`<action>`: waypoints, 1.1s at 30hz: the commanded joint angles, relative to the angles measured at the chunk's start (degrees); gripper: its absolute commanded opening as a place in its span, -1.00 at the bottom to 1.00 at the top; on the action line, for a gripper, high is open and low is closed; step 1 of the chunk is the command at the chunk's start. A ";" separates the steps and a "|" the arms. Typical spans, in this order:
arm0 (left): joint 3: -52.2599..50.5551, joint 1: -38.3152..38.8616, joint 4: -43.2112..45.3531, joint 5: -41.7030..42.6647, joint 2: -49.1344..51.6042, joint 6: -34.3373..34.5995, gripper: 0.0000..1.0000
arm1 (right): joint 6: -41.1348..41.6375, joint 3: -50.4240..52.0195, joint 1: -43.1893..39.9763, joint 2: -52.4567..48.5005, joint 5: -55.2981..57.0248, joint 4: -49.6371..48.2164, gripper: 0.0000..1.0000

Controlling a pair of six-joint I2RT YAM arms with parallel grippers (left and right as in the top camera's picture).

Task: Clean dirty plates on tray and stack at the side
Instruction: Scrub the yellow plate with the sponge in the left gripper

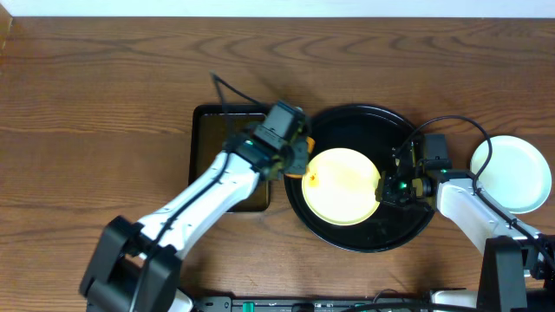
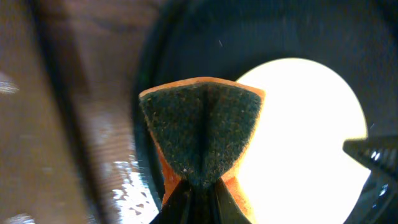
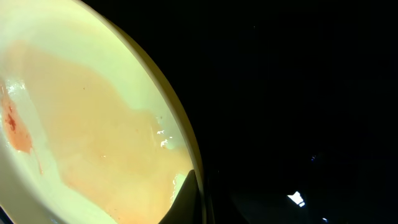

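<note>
Barely in frame, left gripper (image 2: 199, 190) pinches sponge (image 2: 202, 127), right gripper (image 3: 194, 196) clamps yellow plate (image 3: 93, 143) at its rim.

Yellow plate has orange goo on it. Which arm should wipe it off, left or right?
Left. The left gripper pinches the sponge right beside the yellow plate, close to the orange smear. The right gripper looks busy holding the plate's opposite rim on the tray.

The yellow plate (image 1: 342, 195) is smeared orange; the tray (image 1: 364, 130) is glossy black. The sponge (image 2: 202, 134) is orange with a dark green face, and the desk (image 1: 104, 113) is brown wood-grain.
</note>
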State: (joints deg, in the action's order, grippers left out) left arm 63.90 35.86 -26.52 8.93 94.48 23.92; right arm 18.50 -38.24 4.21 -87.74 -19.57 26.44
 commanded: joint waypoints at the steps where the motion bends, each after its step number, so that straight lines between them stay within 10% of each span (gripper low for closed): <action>1: 0.07 2.93 0.96 0.96 3.96 -0.98 -0.85 | 0.72 0.55 0.55 -0.44 -1.99 -0.11 -0.98; 19: 0.07 9.33 8.96 -0.07 13.27 -0.79 -0.85 | 0.76 0.52 0.50 -0.44 -4.50 -1.14 -0.98; 33: 0.15 6.84 6.73 -16.09 12.44 -0.98 -0.85 | 0.79 0.55 0.50 -0.44 -4.22 0.17 -0.97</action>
State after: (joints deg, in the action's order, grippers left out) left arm 63.90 44.62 -18.39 -0.27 107.57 23.70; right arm 18.90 -38.02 4.21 -87.77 -22.57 26.28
